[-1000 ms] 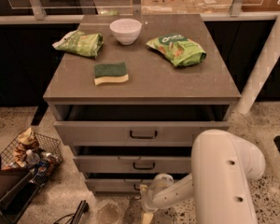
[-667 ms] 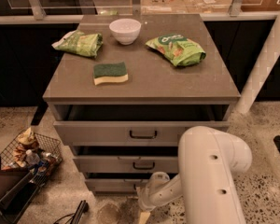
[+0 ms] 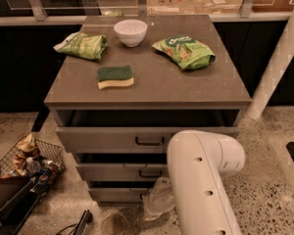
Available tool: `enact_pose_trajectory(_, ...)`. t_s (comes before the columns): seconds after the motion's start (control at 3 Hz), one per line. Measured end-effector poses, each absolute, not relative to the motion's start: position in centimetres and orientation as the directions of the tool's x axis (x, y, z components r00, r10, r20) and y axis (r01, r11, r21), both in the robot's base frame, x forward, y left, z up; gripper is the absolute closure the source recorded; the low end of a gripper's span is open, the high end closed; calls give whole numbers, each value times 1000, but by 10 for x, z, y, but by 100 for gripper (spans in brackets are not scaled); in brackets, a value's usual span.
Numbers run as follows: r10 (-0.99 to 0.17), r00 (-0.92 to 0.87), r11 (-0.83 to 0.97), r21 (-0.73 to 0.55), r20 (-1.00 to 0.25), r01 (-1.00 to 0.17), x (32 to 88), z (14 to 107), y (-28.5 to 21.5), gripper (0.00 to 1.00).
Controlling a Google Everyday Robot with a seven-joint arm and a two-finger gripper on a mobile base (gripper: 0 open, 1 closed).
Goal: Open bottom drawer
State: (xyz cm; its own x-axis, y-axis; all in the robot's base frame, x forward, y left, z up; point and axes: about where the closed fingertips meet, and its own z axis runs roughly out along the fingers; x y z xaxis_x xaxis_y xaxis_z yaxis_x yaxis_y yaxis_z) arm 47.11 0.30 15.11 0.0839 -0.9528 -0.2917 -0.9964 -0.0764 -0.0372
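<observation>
Three drawers; the bottom drawer (image 3: 115, 194) looks barely pulled out. Tool (image 3: 159, 203) at bottom centre reaches its front; grip impossible to tell.

We see a smooth, matt grey cabinet top (image 3: 186, 87), a glossy white bowl (image 3: 130, 32), a rough-topped foam sponge (image 3: 115, 76) and a speckled stone floor (image 3: 274, 170). The gripper (image 3: 157, 205), cased in smooth white plastic, sits low before the matt grey bottom drawer (image 3: 115, 194).

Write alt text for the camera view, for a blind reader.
The robot's white arm reaches down, its hand low in front of the grey bottom drawer. On the cabinet top lie a white bowl, a sponge and two green bags.
</observation>
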Motion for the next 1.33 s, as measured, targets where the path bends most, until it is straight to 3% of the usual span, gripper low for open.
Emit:
enact_pose_trajectory(0.33, -953, 86, -78, -37, -290, -996, 471, 150, 3, 84)
enact_pose_trajectory(0.67, -953, 86, -78, -37, -290, -996, 471, 151, 3, 100)
enact_pose_trajectory(1.33, -955, 75, -64, -46, -286, -997, 470, 156, -1, 100)
